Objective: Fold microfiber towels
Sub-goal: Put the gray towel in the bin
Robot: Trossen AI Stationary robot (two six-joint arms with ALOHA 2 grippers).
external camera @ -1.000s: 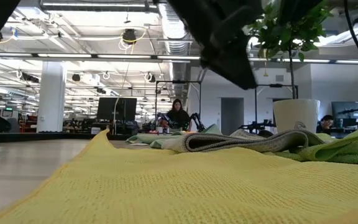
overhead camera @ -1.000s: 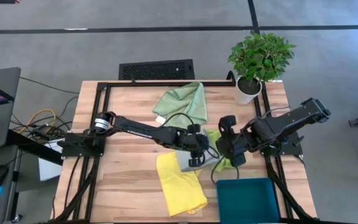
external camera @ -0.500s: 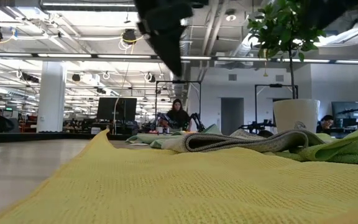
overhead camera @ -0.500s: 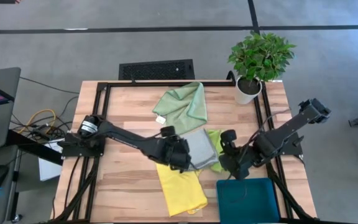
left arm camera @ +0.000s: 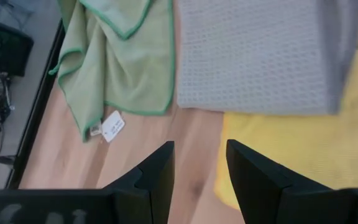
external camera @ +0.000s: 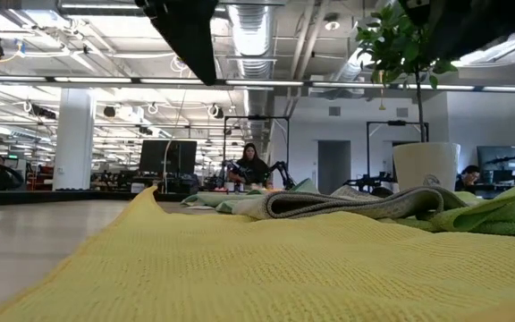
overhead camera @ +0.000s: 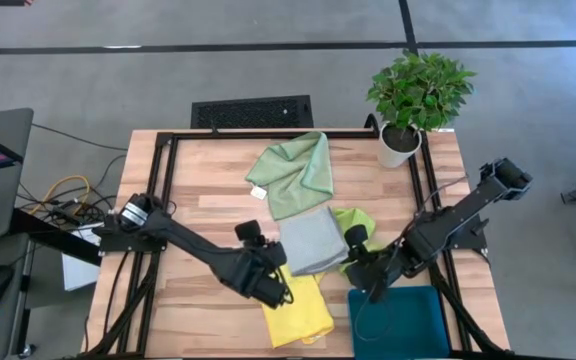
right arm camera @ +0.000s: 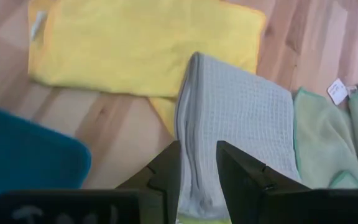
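Note:
The grey-blue towel (overhead camera: 313, 240) lies folded and flat at the table's middle, partly on the lime green towel (overhead camera: 356, 222) and on the yellow towel (overhead camera: 293, 305). The yellow towel lies spread at the near edge. The sage green towel (overhead camera: 293, 172) lies crumpled at the far middle. My left gripper (overhead camera: 258, 260) hovers open and empty off the grey-blue towel's near left corner; its wrist view (left arm camera: 197, 168) shows bare wood between the fingers. My right gripper (overhead camera: 353, 265) hovers open and empty at the towel's near right side, which shows in its wrist view (right arm camera: 197, 168).
A teal tray (overhead camera: 398, 320) stands at the near right corner, just beside my right gripper. A potted plant (overhead camera: 408, 100) stands at the far right corner. Bare wood lies on the table's left side (overhead camera: 183, 180).
The left gripper has drawn back from the grey-blue towel. The left has gone toward the table's near left and the right toward the near edge. The grey-blue towel now lies uncovered, folded flat and at rest.

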